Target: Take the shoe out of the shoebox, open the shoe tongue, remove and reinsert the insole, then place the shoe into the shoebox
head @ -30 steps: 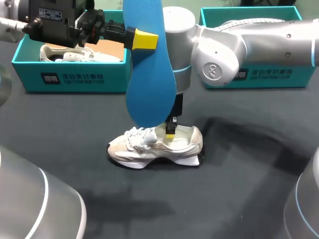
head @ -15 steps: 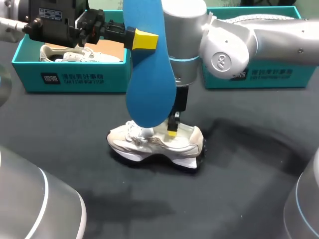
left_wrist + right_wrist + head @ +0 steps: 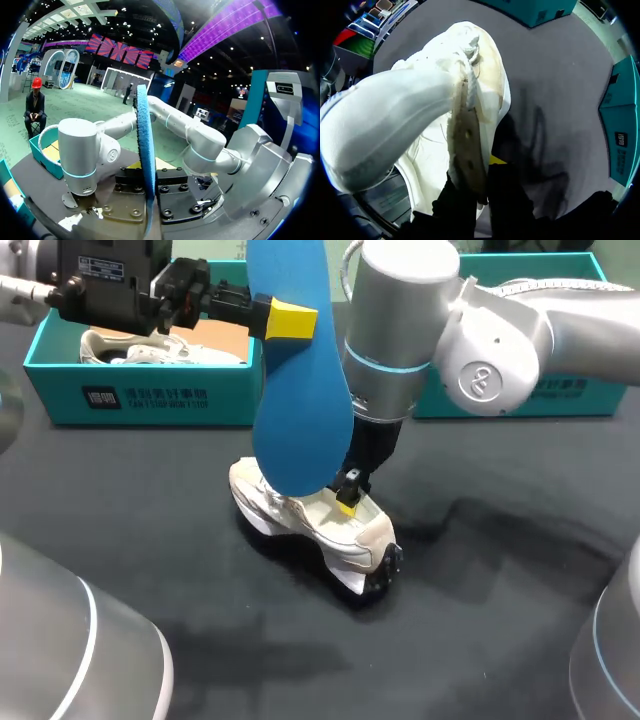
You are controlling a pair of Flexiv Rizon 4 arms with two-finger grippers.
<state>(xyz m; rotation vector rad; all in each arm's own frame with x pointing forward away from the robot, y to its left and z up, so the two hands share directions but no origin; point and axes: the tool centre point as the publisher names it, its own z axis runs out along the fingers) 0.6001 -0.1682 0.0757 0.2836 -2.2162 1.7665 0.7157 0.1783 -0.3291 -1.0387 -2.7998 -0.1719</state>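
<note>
Blue insole (image 3: pixel 298 410) hung upright above the dark surface (image 3: pixel 500 630), clenched in the left jaws at the end of the left arm (image 3: pixel 110 285). In the left wrist view the insole (image 3: pixel 145 150) ran edge-on straight out between them. Beneath it the white shoe (image 3: pixel 315 530) sat near the middle of the surface, the far side of its collar grasped by the right jaws, with one yellow fingertip (image 3: pixel 346 506) showing at the opening. The right wrist view showed the shoe (image 3: pixel 420 110) from the heel, its collar pinched between the dark fingers beside a yellow tip (image 3: pixel 498 160). A second earlier the shoe had lain square across the view, toe to the left. By this moment the right arm (image 3: pixel 480 330) had swung to the right and turned it, so the heel pointed to the near right and the toe to the far left. The insole and left jaws had not shifted. One teal shoebox (image 3: pixel 140 395), holding a second shoe (image 3: pixel 150 348), stood at the far left. Another shoebox (image 3: pixel 580 395) stood at the far right, behind the right arm.
</note>
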